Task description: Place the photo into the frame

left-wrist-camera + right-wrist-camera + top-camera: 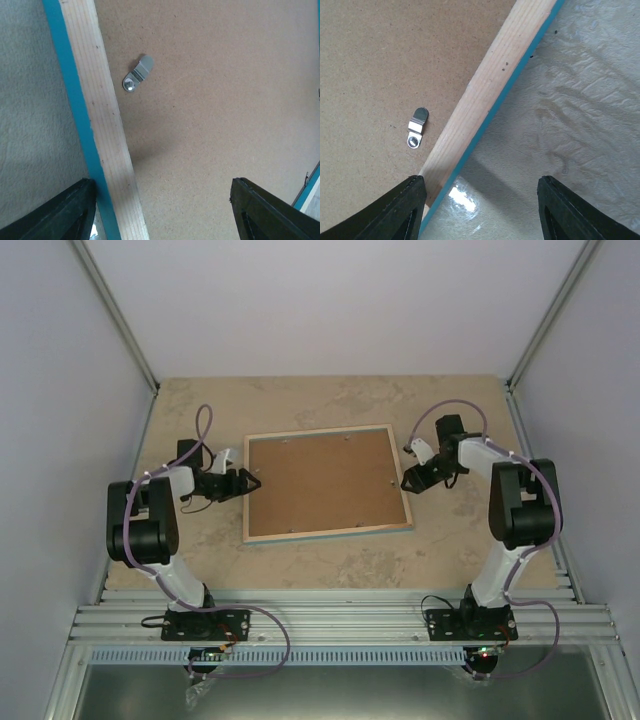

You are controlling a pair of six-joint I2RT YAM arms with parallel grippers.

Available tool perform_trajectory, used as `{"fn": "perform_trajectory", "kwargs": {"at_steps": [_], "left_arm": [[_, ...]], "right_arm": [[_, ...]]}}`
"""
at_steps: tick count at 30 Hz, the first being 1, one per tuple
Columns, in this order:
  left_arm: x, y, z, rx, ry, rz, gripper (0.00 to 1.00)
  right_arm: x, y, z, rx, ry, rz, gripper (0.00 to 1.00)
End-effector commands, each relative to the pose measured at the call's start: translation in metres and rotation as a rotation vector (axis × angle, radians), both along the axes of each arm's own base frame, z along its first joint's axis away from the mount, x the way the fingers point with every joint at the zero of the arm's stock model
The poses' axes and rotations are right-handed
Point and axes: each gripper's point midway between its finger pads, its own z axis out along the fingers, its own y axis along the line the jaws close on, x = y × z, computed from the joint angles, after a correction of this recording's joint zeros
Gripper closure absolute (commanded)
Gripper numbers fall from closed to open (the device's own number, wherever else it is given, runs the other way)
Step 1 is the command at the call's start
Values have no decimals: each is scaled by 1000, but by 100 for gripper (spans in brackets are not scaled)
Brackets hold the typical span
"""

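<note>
The frame (328,531) lies face down mid-table, with pale wooden back edges and a thin turquoise rim. A brown hardboard backing (325,482) fills it. The photo is hidden. My left gripper (250,481) is open at the frame's left side. In the left wrist view its jaws (162,215) straddle the wooden edge (102,125), one finger over the table and the other over the backing (215,100). My right gripper (408,483) is open at the frame's right side. In the right wrist view it (480,210) hovers over the wooden edge (490,90) and the table, holding nothing.
A small metal turn clip (137,73) sits on the backing near the left edge, and another clip (417,128) near the right edge. The beige tabletop (330,405) runs between grey side walls. An aluminium rail (340,615) carries both arm bases.
</note>
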Motion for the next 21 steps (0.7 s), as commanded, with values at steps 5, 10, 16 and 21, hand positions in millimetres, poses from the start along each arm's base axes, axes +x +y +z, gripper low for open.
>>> {"fn": "perform_trajectory", "kwargs": {"at_steps": [5, 10, 16, 21], "left_arm": [[-15, -13, -2, -58, 38, -22, 26], [-22, -25, 0, -26, 17, -81, 28], [-35, -52, -2, 15, -18, -202, 33], [-43, -60, 6, 46, -60, -252, 32]], "right_arm": [[-16, 6, -15, -49, 34, 59, 36], [-22, 19, 3, 26, 15, 162, 39], [-55, 13, 2, 28, 60, 256, 47], [-84, 9, 10, 27, 74, 326, 47]]}}
